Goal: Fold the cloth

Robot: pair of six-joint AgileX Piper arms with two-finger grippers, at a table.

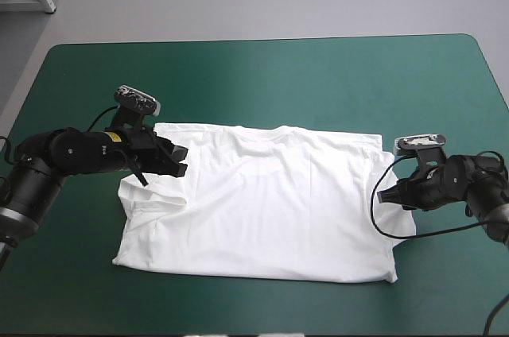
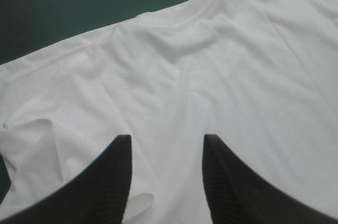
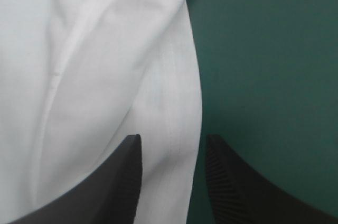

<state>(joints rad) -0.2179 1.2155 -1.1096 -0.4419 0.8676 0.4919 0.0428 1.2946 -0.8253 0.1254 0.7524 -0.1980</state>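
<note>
T-shirt (image 1: 270,202) matt white cloth, softly creased; cover (image 1: 262,83) smooth matt teal-green; fingers (image 2: 227,182) matt black, finely ribbed

White T-shirt (image 1: 270,202) — flat, mid-table, sleeves seemingly tucked

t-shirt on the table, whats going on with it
Two robot arms are at work on a white T-shirt that lies spread flat on the table. The left hand is open over the shirt's left shoulder area, where the cloth is rumpled. The right hand is partly open at the shirt's right edge, straddling it. Neither hand grips the cloth at this moment.
</note>
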